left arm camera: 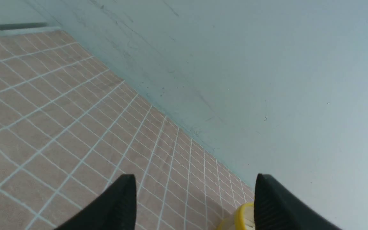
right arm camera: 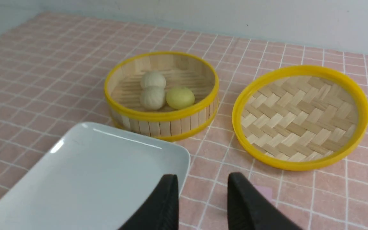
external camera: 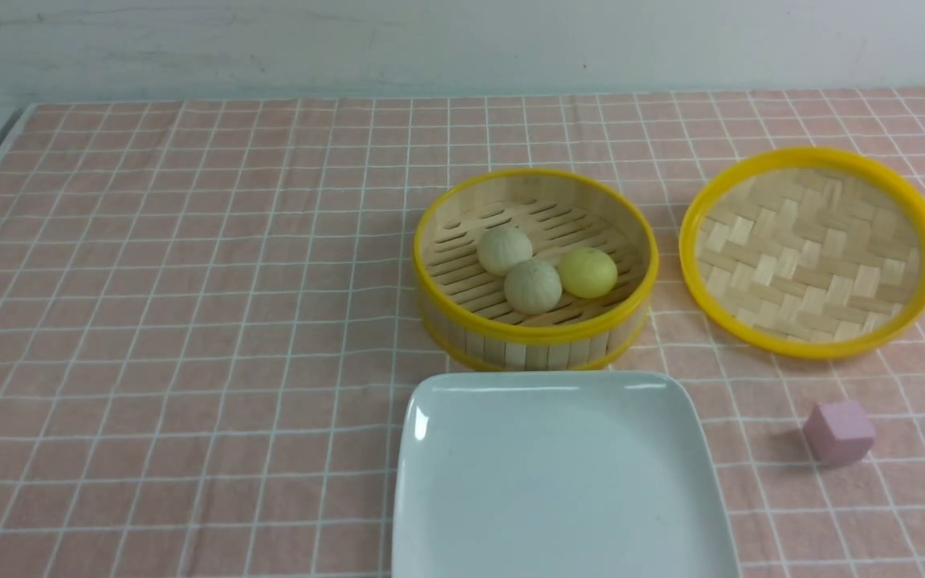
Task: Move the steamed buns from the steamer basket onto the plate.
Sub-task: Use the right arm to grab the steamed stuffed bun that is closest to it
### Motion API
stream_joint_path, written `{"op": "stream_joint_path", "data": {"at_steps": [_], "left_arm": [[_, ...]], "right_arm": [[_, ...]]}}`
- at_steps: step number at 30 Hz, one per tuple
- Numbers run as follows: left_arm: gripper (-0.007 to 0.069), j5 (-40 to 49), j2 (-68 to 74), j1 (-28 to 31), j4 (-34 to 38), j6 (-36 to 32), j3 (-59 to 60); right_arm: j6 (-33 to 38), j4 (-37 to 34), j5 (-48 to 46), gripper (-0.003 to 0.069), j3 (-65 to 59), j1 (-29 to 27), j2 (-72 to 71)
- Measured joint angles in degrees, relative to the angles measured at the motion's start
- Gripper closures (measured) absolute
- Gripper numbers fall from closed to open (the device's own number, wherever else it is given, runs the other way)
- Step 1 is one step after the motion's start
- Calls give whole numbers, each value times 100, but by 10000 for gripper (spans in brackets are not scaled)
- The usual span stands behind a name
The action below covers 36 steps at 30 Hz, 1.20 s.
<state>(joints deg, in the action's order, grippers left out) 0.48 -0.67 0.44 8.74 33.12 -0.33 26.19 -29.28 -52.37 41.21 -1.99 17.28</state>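
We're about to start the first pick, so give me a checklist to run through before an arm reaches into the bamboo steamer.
1. Yellow pleated bun and two pale beige pleated buns in round bamboo steamer basket: ok.
2. Basket uncovered, shallow woven bamboo lid set apart: ok.
3. Large white square plate, visible part bare: ok.
4. Left gripper open, empty: ok.
5. Right gripper open, empty: ok.

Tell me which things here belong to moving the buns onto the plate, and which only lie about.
Job: farther pale bun, nearer pale bun, yellow bun, bamboo steamer basket, white square plate.
Lying about: woven bamboo lid, pink cube.
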Motion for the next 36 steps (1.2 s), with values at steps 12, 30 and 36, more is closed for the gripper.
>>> {"op": "stream_joint_path", "data": {"at_steps": [12, 30, 36], "left_arm": [[182, 1354, 950, -1179, -399, -1115, -1655], [183, -1438, 4391, -2979, -335, -2680, -1998], [183, -1793, 5392, -2979, -317, -3136, -2320]], "right_arm": [[2168, -773, -1066, 419, 2715, 0, 3460], [2539, 114, -662, 375, 4639, 1799, 7411], [2436, 167, -557, 372, 4697, 1879, 7656]]}}
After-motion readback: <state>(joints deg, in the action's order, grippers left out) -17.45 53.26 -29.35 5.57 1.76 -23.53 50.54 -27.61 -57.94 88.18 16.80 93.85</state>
